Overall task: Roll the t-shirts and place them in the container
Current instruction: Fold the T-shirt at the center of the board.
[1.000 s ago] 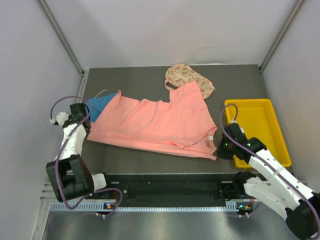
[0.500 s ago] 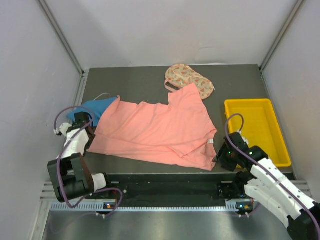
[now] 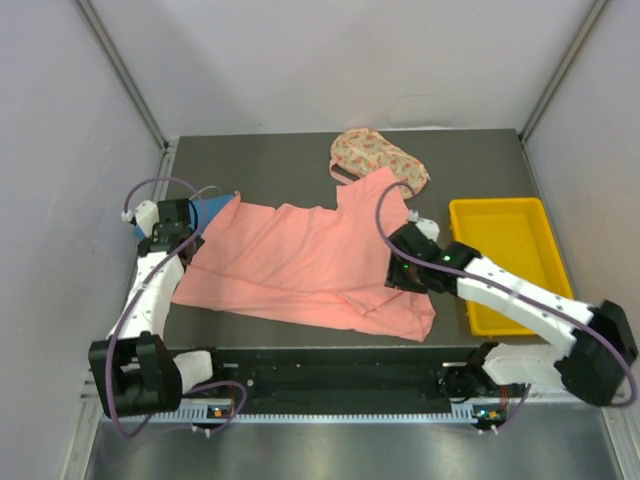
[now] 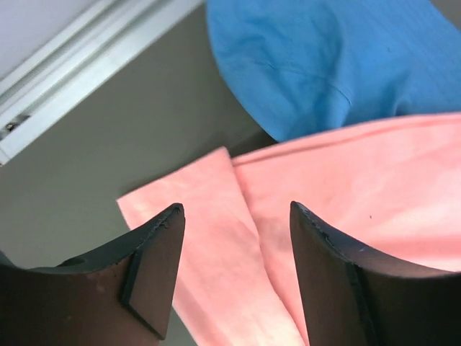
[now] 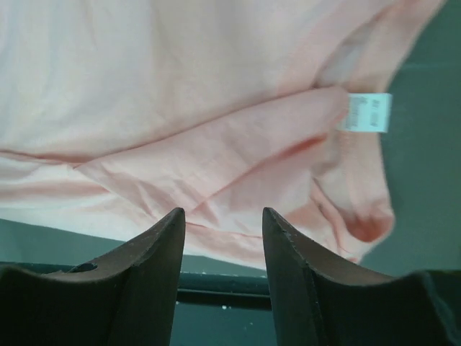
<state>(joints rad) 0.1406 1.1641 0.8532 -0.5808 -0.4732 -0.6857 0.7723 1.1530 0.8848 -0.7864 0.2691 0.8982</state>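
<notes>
A salmon-pink t-shirt (image 3: 300, 262) lies spread flat across the middle of the table, its white tag (image 5: 367, 112) near the right hem. A blue t-shirt (image 3: 213, 208) pokes out from under its left end. The cream floral t-shirt (image 3: 380, 158) sits bunched at the back. My left gripper (image 3: 186, 232) hovers open over the pink shirt's left sleeve (image 4: 209, 238), holding nothing. Above the shirt's near right part, my right gripper (image 3: 400, 274) also stands open and empty, its fingers (image 5: 288, 259) framing the creased near hem.
A yellow tray (image 3: 500, 204) stands on the table's right side, just beyond the right arm. A dark rail runs along the near edge (image 5: 216, 288). Side walls close in left and right.
Both grippers have opened and let go of the pink shirt. The right arm swung up and left over the shirt; the left gripper dipped toward the near edge, then moved back up.
</notes>
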